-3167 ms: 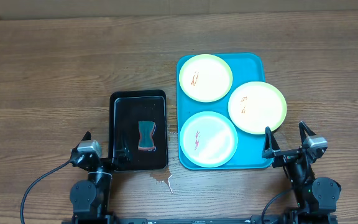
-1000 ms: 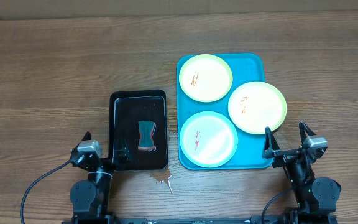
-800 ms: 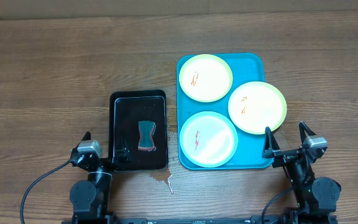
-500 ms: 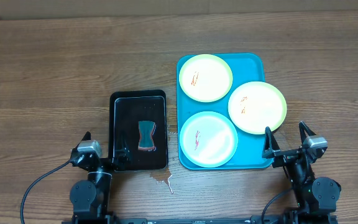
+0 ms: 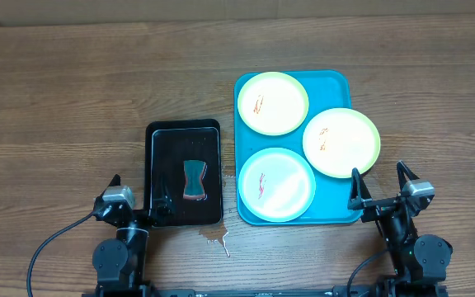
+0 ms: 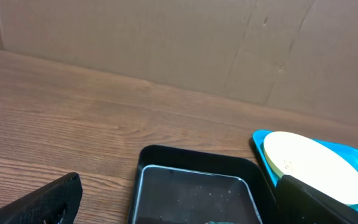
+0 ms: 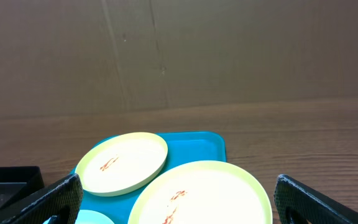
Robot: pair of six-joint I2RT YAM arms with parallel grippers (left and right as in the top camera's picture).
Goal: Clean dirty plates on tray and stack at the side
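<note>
The turquoise tray (image 5: pixel 333 81) lies right of centre and holds three smeared plates. A yellow-green plate (image 5: pixel 272 102) sits at its far end. A second yellow-green plate (image 5: pixel 341 142) overhangs its right rim. A pale blue-white plate (image 5: pixel 275 183) sits at its near left. My left gripper (image 5: pixel 136 198) is open and empty at the near edge, by the black tray. My right gripper (image 5: pixel 381 185) is open and empty just right of the turquoise tray's near right corner. The right wrist view shows the two yellow-green plates, one near (image 7: pixel 204 196) and one far (image 7: pixel 123 162), between its open fingers (image 7: pixel 45 200).
A smaller black tray (image 5: pixel 183 175) with a sponge (image 5: pixel 195 180) stands left of the turquoise tray; it also shows in the left wrist view (image 6: pixel 194 190). A small spill (image 5: pixel 217 239) marks the wood near its front corner. A cardboard wall runs along the far edge.
</note>
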